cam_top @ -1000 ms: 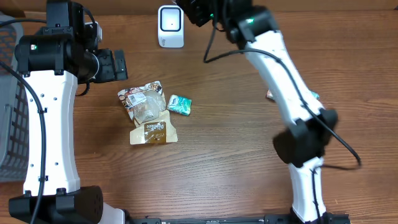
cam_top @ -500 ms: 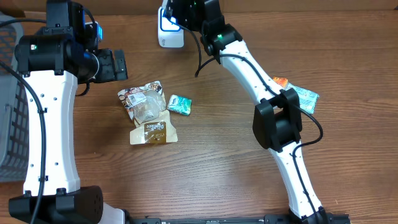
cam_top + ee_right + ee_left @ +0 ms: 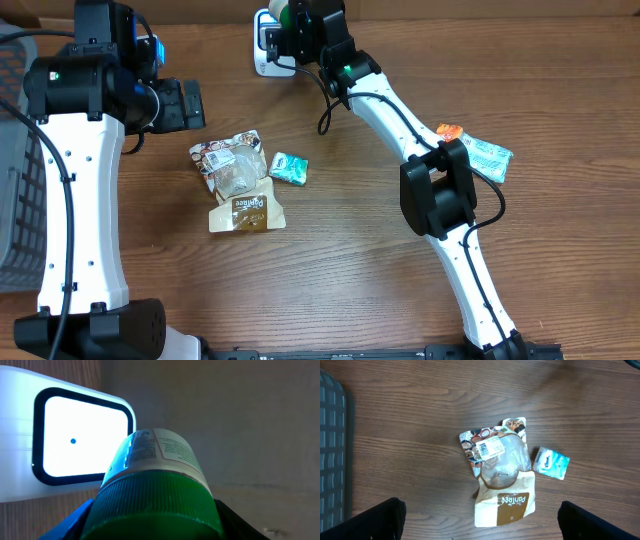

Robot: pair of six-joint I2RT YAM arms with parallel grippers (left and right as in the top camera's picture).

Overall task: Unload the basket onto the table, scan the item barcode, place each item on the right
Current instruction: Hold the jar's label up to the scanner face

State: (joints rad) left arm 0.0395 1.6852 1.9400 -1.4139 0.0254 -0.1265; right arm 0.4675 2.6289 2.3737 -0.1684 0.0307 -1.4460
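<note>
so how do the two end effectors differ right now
The left end effector is wide open and empty; the right end effector is shut on a green-capped bottle. The left hangs near the brown pouch, touching nothing; the right holds its bottle up to the lit scanner.

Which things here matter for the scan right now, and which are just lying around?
In the job: green-capped labelled bottle, gripped by the right tool; white box scanner with lit window.
Lying about: tan pouch with printed end and clear window; small teal packet; orange packet; pale-green packet; grey plastic basket.
</note>
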